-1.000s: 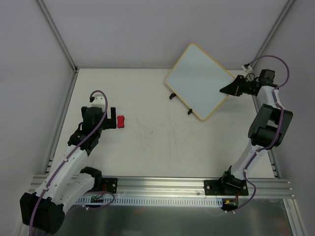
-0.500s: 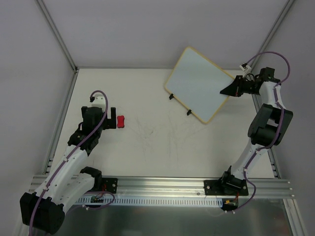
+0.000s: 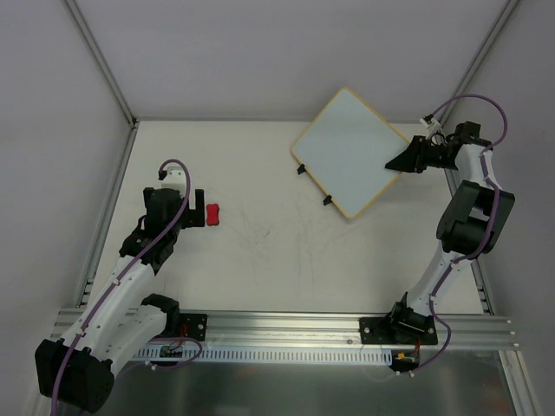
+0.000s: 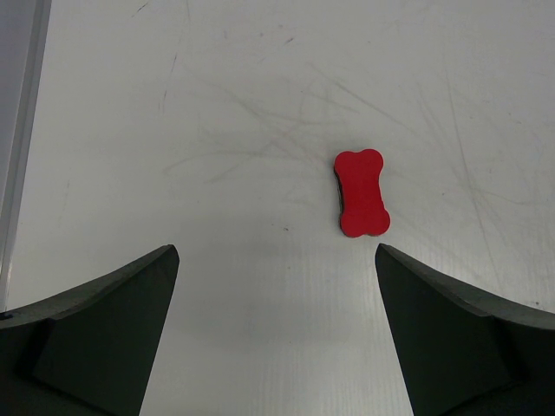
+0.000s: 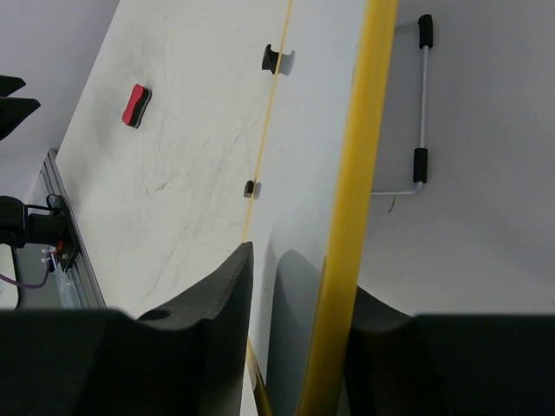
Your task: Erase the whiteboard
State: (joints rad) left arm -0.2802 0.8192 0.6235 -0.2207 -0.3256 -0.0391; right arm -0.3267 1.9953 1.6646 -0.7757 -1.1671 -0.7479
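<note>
The whiteboard point(image 3: 351, 152), white with a thin tan frame and two black clips on its lower left edge, stands tilted on the table's far right. I see no scribbles on it. My right gripper point(image 3: 401, 160) is opening at its right corner. In the right wrist view the jaws point(image 5: 299, 269) stand loose around the board's yellow edge point(image 5: 364, 173). A small red eraser point(image 3: 213, 214) lies on the table at the left. My left gripper point(image 3: 199, 210) is open just left of it. In the left wrist view the eraser point(image 4: 361, 192) lies ahead of the open gripper point(image 4: 276, 253), towards the right finger.
The white table point(image 3: 286, 251) carries faint grey scuff marks in its middle. A metal rail point(image 3: 286, 325) runs along the near edge. Walls and frame posts close in the left, back and right. A wire stand point(image 5: 421, 113) shows on the board's back.
The right gripper has turned the whiteboard slightly, and its top corner has dropped a little. The left arm and the eraser have not moved.
</note>
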